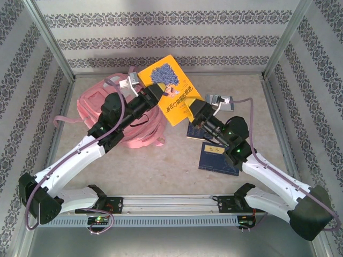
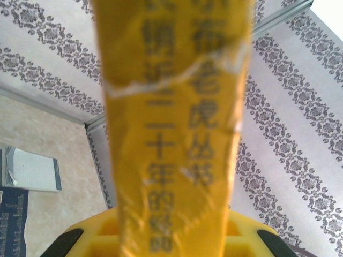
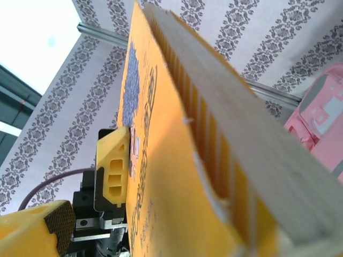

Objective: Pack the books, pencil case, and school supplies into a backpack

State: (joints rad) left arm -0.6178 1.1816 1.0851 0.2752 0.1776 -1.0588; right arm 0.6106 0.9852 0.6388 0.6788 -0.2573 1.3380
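One blue-pictured yellow book (image 1: 172, 80) sits clenched in my left gripper (image 1: 157, 89), right gripper (image 1: 196, 110) released; next I pass the book to my right gripper.

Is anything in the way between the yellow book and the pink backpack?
Nothing loose does. The left gripper holds the yellow book up right beside the backpack; only that arm lies across it. The backpack's opening is hidden.

Left end effector (image 1: 154, 89) pinches tight; right end effector (image 1: 195, 110) gapes wide.
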